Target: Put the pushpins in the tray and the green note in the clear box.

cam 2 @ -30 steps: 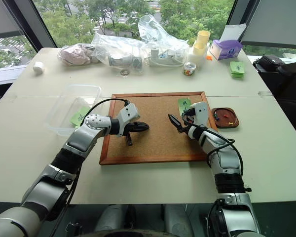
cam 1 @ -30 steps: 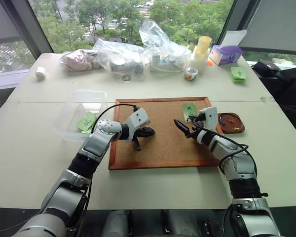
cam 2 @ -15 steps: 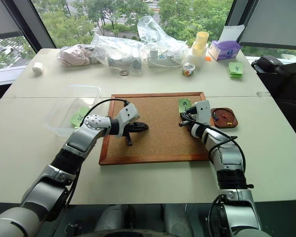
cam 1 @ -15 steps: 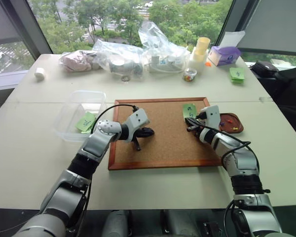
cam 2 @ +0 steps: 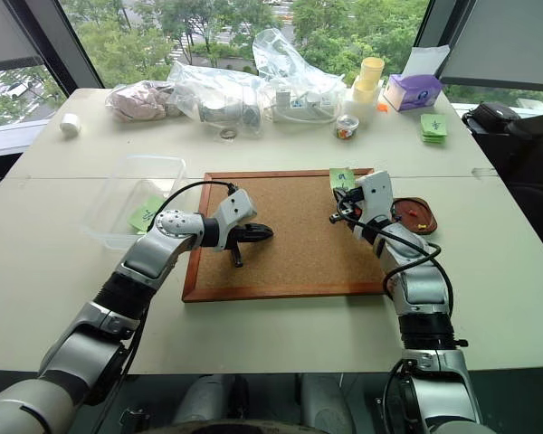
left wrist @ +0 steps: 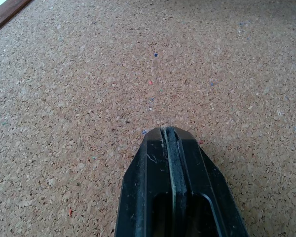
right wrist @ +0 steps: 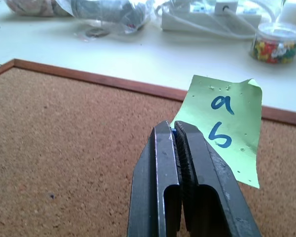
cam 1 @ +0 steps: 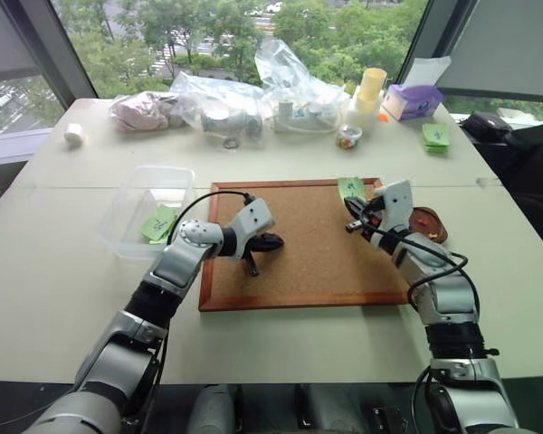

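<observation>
Daylight pours in from the windows (cam 1: 208, 36) ahead of me, bright and even, so the table (cam 1: 63, 271) looks pale and a little washed out. My arms throw only soft, short shadows onto the corkboard (cam 1: 299, 262). The clear bags (cam 1: 253, 99) catch glare. Through my right wrist camera the far clutter goes soft, while my fingers (right wrist: 190, 168) stay sharp. Table edges bow slightly at the frame borders.
</observation>
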Robot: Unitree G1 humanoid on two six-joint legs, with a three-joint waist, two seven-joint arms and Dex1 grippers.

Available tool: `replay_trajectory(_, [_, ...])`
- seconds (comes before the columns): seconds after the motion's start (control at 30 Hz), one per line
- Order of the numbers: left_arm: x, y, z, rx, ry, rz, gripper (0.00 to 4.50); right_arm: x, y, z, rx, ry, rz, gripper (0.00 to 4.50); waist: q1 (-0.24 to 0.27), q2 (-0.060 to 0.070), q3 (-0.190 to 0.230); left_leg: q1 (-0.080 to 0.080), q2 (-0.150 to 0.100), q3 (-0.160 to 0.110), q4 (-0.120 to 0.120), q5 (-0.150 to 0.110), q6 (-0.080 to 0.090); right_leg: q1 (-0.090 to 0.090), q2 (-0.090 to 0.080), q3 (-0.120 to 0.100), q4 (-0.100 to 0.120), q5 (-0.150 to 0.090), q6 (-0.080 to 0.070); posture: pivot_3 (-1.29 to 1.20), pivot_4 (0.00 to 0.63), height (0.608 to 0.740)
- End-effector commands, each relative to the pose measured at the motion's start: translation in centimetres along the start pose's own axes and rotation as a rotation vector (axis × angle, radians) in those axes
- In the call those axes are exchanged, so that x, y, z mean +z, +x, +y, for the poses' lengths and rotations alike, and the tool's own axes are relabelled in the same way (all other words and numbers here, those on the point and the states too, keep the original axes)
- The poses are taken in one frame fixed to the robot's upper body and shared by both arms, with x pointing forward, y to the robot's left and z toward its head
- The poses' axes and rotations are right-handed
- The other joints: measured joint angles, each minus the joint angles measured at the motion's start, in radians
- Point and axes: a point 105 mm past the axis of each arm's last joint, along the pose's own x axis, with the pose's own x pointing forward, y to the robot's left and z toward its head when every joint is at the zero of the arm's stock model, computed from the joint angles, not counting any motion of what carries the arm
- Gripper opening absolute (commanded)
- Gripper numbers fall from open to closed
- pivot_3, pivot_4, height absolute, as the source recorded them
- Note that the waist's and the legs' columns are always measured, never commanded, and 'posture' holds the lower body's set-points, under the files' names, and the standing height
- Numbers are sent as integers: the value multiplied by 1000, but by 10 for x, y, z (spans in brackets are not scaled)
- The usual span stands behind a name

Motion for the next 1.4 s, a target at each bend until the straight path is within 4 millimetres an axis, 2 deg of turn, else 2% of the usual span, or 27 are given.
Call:
replay_trajectory(0.03, [-15,5,-6,-22,-46,41,0,23,-1,1,8,-40,-73,34,1,0,0,0,0,0,0,0,0,0,0,0,0,0,0,0,150,738])
replay_trajectory(0.07, [-5,6,-6,-23,-79,-12,0,24,-2,2,12,-43,-75,34,2,0,0,0,0,0,0,0,0,0,0,0,0,0,0,0,150,738])
replay_trajectory(0.13, [28,4,1,-19,-241,-185,0,27,-4,4,23,-49,-80,34,6,0,0,0,0,0,0,0,0,0,0,0,0,0,0,0,150,738])
replay_trajectory(0.17, [43,1,4,-35,-318,-257,674,28,-5,4,29,-56,-82,0,12,0,1,-1,0,0,0,0,0,0,0,0,0,0,0,0,150,738])
replay_trajectory(0.2, [57,-4,5,-72,-379,-323,965,31,-6,5,37,-64,-84,0,17,0,2,-3,0,0,1,0,0,-3,-1,0,0,0,0,0,150,738])
replay_trajectory(0.27, [79,-15,8,-128,-444,-406,1909,36,-9,6,57,-88,-90,0,19,0,2,-8,-1,0,2,0,0,-7,-1,0,0,0,0,0,150,738])
replay_trajectory(0.33, [85,-19,9,-140,-462,-421,2827,38,-11,7,66,-99,-90,0,16,0,2,-12,0,-1,2,1,-1,-12,0,0,0,0,0,0,150,738])
replay_trajectory(0.43, [88,-18,26,-89,-560,-436,4384,49,-15,7,90,-135,-102,0,16,0,2,-11,0,-1,1,3,-6,-12,0,0,0,0,0,0,150,738])
replay_trajectory(0.67, [108,1,56,-104,-930,-546,4451,72,-26,17,157,-203,-135,0,22,-1,3,-13,-1,-2,2,0,-1,-12,0,-2,0,0,0,0,150,738])
replay_trajectory(0.77, [122,6,62,-152,-1018,-632,4451,77,-28,21,175,-214,-140,0,22,-1,3,-14,-2,-3,2,1,-2,-12,0,-2,-1,0,0,0,150,738])
replay_trajectory(1.13, [133,26,56,-208,-1010,-642,4451,78,-29,30,192,-217,-141,0,20,-1,3,-14,-4,-3,1,4,-7,-13,1,-2,-1,0,0,0,150,738])
replay_trajectory(1.4, [149,43,40,-294,-1006,-654,4451,76,-30,39,211,-220,-134,0,21,-1,3,-15,-6,-3,1,4,-7,-13,0,-2,-2,0,1,0,150,738])
